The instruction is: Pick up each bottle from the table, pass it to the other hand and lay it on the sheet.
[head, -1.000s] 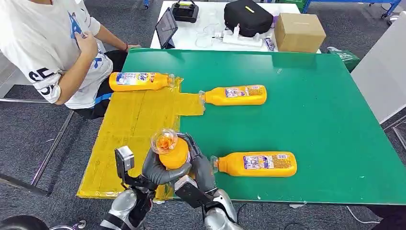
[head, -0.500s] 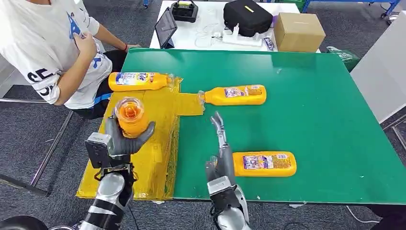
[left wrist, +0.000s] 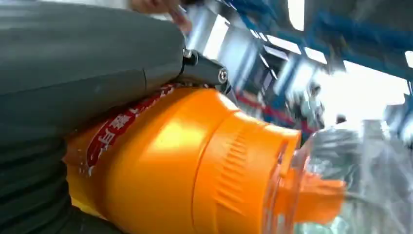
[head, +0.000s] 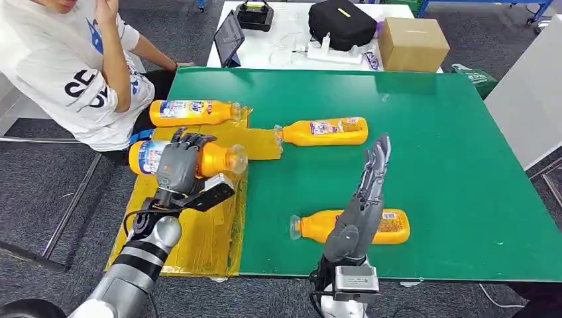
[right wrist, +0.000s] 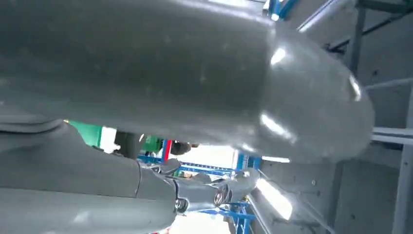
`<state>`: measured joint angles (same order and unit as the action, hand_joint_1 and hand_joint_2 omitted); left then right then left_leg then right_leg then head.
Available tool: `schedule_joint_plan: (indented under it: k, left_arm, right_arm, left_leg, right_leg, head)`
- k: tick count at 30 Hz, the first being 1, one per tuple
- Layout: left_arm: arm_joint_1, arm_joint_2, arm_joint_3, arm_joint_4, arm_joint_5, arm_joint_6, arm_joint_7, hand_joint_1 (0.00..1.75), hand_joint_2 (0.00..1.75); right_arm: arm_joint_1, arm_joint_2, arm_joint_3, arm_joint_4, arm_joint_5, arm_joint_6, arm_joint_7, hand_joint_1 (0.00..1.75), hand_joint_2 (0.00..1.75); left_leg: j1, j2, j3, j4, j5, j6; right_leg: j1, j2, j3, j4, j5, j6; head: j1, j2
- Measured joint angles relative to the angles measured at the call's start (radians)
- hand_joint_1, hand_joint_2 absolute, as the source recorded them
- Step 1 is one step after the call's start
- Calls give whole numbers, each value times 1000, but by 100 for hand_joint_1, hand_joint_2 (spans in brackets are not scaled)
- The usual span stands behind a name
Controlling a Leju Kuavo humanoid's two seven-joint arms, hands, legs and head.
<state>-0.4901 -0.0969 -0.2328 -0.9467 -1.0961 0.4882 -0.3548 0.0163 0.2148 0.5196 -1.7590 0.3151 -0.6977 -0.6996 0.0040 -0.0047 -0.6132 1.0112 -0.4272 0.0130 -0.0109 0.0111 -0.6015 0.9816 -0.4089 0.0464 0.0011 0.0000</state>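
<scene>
The left robot hand grips an orange bottle around its middle and holds it on its side over the yellow sheet, at the left edge of the green worktop. The bottle's long axis runs side to side across the sheet, its clear cap pointing toward the robot's right, its labelled base sticking out past the far side of the fingers. In the left wrist view the same bottle fills the space under the thumb. It is still well above the sheet; the coming move looks like a lowering straight down, then letting go. The right robot hand is empty, fingers straight and apart, raised above the worktop. Directly beneath and just beyond it lies a second bottle on the green surface, lengthwise side to side, cap toward the left robot hand; this hand is plainly the nearer one to it. A third bottle lies farther out, its cap at the sheet's edge, and a fourth bottle rests on the sheet's far end, beyond the left robot hand. A person sits just past the sheet.
</scene>
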Motion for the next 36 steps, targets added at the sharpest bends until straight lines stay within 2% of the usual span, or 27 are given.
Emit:
schedule_joint_plan:
  k: [7, 12, 19, 20, 21, 22, 23, 28, 36]
  left_arm:
    - [-60, 61, -82, 201, -97, -40, 0, 175, 175]
    - [-77, 78, -102, 254, -98, -43, -1, 175, 175]
    - [-86, 105, -123, 310, -74, -136, -53, 175, 175]
    - [-86, 109, -124, 316, -60, -146, -61, 9, 175]
    - [-86, 113, -124, 320, -50, -157, -67, 0, 175]
    - [-86, 115, -124, 323, -36, -168, -72, 0, 175]
    - [-86, 117, -124, 324, -23, -180, -76, 0, 0]
    - [-77, 121, -120, 327, 61, -279, -102, 0, 0]
    - [-69, 122, -120, 326, 77, -297, -110, 0, 0]
  right_arm:
    - [0, -22, 0, -1, -14, 10, 0, 0, 0]
    - [-1, -31, 0, -1, -16, 11, 0, 0, 0]
    - [-2, -36, 0, 1, -62, 56, 0, 0, 0]
    - [-2, -36, 0, 3, -67, 63, 0, 0, 0]
    - [-3, -36, 0, 5, -69, 72, 0, 0, 0]
    - [-4, -36, 0, 8, -71, 79, 0, 0, 0]
    - [-5, -36, 0, 12, -71, 85, 0, 0, 0]
    - [-6, -29, -5, 45, -81, 127, 0, 0, 0]
    - [-6, -21, -13, 73, -82, 138, 0, 0, 0]
  left_leg:
    - [0, 0, -1, 0, 0, 0]
    - [0, 0, -1, 0, 0, 0]
    - [0, 0, -1, 0, 0, 0]
    - [0, -1, -1, 0, 0, 0]
    - [0, -1, -1, 0, 0, 0]
    - [0, -1, -1, 0, 0, 0]
    - [0, -1, -1, 0, 0, 0]
    - [0, -1, -1, 0, 0, 0]
    - [0, -4, 2, 0, 0, 0]
  right_leg:
    - [0, 0, -1, 0, 0, 0]
    - [0, 0, -1, 0, 0, 0]
    - [0, 0, -1, 0, 0, 0]
    - [0, 0, -1, 0, 0, 0]
    - [0, 0, -1, 0, 0, 0]
    - [0, 0, -1, 0, 0, 0]
    - [0, 0, -1, 0, 0, 0]
    - [0, 0, 0, 0, 0, 0]
    - [0, -3, 4, 0, 0, 0]
  head:
    - [0, 0]
    - [0, 0]
    - [0, 0]
    - [0, 0]
    - [0, 0]
    - [0, 0]
    - [0, 0]
    - [0, 0]
    - [0, 0]
